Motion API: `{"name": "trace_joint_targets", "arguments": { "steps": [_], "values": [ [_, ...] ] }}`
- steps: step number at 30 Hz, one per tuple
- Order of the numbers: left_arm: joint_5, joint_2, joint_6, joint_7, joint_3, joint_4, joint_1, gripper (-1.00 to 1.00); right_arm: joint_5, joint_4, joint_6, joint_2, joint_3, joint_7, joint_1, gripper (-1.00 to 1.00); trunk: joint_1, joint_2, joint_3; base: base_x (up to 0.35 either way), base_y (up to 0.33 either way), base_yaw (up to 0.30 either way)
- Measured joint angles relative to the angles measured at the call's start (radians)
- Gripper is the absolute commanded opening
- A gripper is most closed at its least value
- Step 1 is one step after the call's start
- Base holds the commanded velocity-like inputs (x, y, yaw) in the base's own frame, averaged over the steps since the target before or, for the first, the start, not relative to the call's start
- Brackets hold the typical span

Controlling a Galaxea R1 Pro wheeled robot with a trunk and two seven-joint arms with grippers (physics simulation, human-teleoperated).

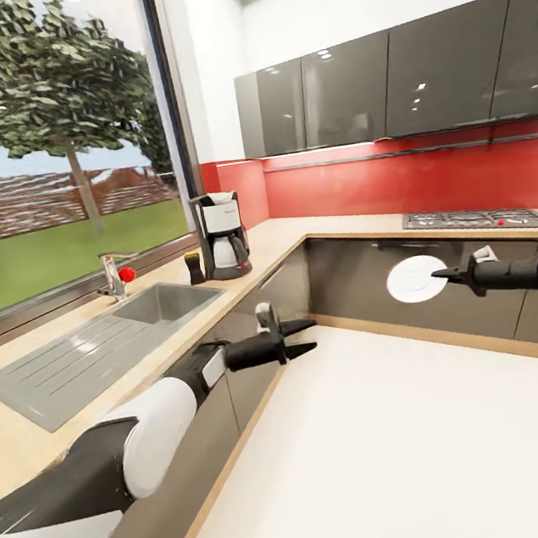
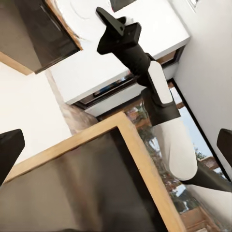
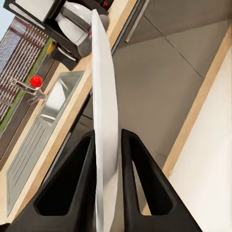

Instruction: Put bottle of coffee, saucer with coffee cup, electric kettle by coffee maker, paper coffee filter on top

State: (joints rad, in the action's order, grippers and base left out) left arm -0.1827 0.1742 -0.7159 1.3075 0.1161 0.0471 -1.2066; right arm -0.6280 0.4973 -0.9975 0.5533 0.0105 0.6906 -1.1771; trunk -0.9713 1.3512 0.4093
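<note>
here the right gripper [image 1: 438, 276] has its jaws clamped on the rim of the saucer [image 1: 416, 278], pinching it edge-on between the two fingers [image 3: 82, 188]; that pinch suits a thin disc, since a rim hold leaves the underside free to go down flat later; the saucer hangs in the air in front of the lower cabinets [image 1: 364, 277], below the counter [image 1: 340, 229] and well apart from the coffee maker [image 1: 221, 234]; it stands on edge, its face turned toward the head camera, and in the right wrist view its long axis runs straight out along the fingers toward the coffee maker [image 3: 72, 24] and sink [image 3: 53, 104]; so it will need tipping level before it is set down, i judge; the left gripper [image 1: 304, 337] is held forward beside the counter edge, jaws apart and holding nothing, probably kept out of the carrying arm's way; a dark bottle [image 1: 194, 267] stands just beside the coffee maker, near the tap [image 1: 116, 275].
</note>
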Motion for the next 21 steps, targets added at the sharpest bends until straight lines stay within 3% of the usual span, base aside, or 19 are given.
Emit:
{"name": "trace_joint_targets", "arguments": {
  "steps": [14,17,21],
  "values": [
    [0.001,0.000,0.068,0.002,-0.001,-0.021,0.045,1.00,-0.001,0.000,0.000,0.040,0.000,0.045,0.000,-1.00,0.000,0.000,0.000,0.000,0.000,0.000],
    [0.001,0.000,0.118,0.002,-0.004,-0.019,0.082,1.00,-0.001,0.000,0.000,0.044,0.000,0.052,0.000,-1.00,0.000,0.000,0.000,0.000,0.000,0.000],
    [0.003,0.000,0.235,0.002,-0.009,-0.019,0.163,1.00,0.000,0.000,0.000,0.049,0.000,0.055,0.000,-1.00,0.000,0.000,0.000,0.000,0.000,0.000]
  ]
}}
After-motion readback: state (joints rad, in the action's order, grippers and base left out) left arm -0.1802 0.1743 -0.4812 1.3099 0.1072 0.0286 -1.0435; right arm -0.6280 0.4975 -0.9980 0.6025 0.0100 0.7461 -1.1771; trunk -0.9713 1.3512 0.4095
